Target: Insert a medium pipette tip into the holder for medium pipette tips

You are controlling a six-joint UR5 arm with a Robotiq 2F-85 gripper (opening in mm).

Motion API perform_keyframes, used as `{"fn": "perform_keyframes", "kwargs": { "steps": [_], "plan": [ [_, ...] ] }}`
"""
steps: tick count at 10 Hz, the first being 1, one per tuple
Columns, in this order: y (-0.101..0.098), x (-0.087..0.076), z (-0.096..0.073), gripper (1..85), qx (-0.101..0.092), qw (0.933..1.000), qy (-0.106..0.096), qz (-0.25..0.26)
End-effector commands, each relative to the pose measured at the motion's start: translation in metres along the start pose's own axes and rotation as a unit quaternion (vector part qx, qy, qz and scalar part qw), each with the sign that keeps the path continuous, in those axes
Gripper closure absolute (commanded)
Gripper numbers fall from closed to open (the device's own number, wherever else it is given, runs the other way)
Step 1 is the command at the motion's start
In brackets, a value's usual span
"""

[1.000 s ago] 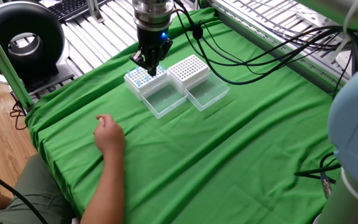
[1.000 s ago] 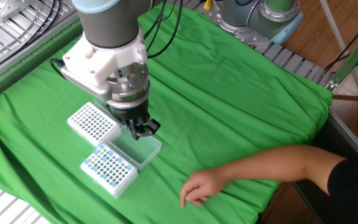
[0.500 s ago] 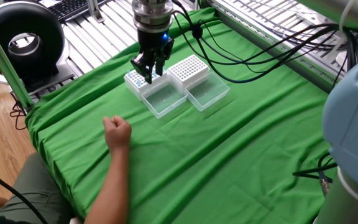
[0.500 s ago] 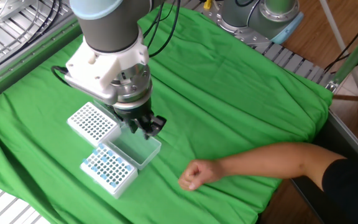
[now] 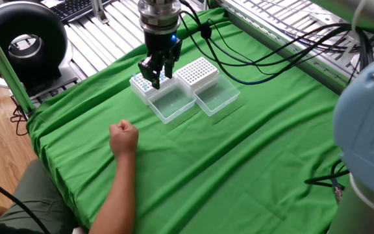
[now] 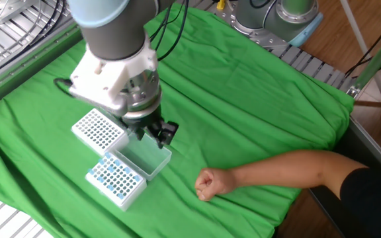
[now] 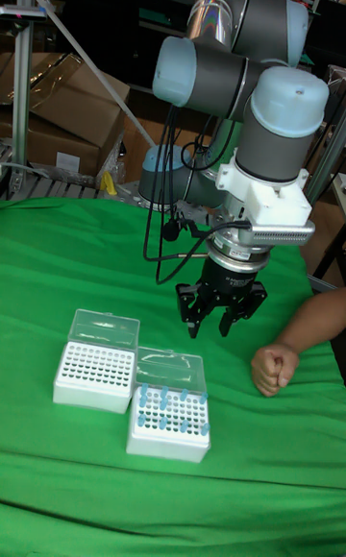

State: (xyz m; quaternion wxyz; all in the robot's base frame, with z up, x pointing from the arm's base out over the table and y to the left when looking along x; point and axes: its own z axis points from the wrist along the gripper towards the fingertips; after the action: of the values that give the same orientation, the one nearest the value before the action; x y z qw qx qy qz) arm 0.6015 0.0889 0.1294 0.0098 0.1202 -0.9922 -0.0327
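The black two-finger pincer (image 7: 219, 312) hangs apart, empty — next, I judge, descend to the white gridded rack with blue tips (image 7: 169, 422).

The arm reaches in from above, wrist pointing straight down at the table. The gripper (image 7: 215, 325) hangs in the air, its two dark fingers (image 7: 191, 312) spread apart with a clear gap between them, nothing visible in that gap. In the other fixed view the gripper (image 6: 149, 134) sits low under the white wrist block. A person's hand (image 6: 211, 183) rests on the table, closed into a fist, forearm stretched out behind it.
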Motion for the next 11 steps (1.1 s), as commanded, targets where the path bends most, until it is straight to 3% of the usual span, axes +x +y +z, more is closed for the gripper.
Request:
{"fn": "perform_keyframes", "kwargs": {
  "steps": [1, 3, 5, 7, 11],
  "plan": [
    [-0.004, -0.023, 0.004, 37.3, 0.0, 1.0, -0.006, -0.003],
    [-0.006, -0.032, 0.005, 37.3, -0.002, 0.9999, -0.011, -0.005],
    [-0.009, -0.053, 0.021, 38.7, 0.004, 0.9996, -0.027, 0.002],
    [-0.004, -0.058, 0.024, 40.3, 0.002, 0.9995, -0.031, 0.008],
    [-0.005, -0.07, 0.036, 43.3, 0.016, 0.9988, -0.045, 0.012]
  ]
}}
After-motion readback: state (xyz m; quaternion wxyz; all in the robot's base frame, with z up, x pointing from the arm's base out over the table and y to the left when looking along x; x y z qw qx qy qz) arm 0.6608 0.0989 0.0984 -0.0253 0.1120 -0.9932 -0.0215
